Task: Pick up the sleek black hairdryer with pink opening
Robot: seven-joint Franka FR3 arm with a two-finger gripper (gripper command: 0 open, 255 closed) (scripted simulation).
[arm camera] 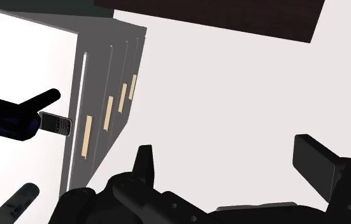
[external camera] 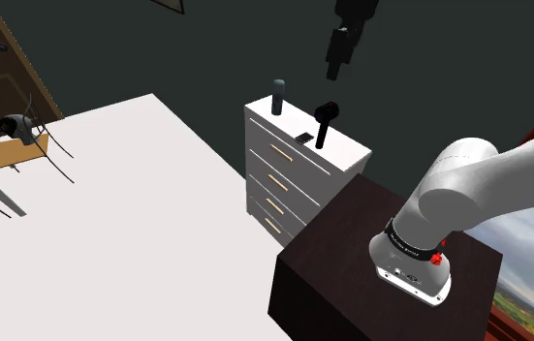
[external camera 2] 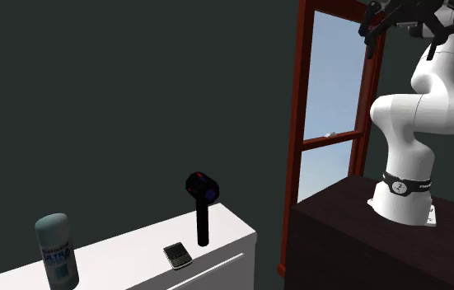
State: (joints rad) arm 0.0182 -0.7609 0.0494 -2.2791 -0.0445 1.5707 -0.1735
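Observation:
The black hairdryer [external camera: 325, 121] stands upright on its handle on top of a white dresser [external camera: 347, 155]. In the second exterior view the hairdryer [external camera 2: 202, 206] shows a purplish-pink opening at its head. My gripper [external camera: 335, 60] hangs high above the dresser, well clear of the hairdryer, and points down. In the second exterior view the gripper [external camera 2: 373, 37] is at the top right, far above the hairdryer. In the wrist view the gripper [arm camera: 231, 165] is open with nothing between its fingers, and the hairdryer [arm camera: 11, 118] lies far off to the side on the dresser top [arm camera: 27, 63].
A dark phone [external camera 2: 177, 255] lies beside the hairdryer and a spray can [external camera 2: 57, 251] stands further along the dresser top. The arm's dark stand [external camera: 342, 242] adjoins the dresser. A red-framed window [external camera 2: 291, 148] is behind. A chair [external camera: 17, 150] stands far off on the white floor.

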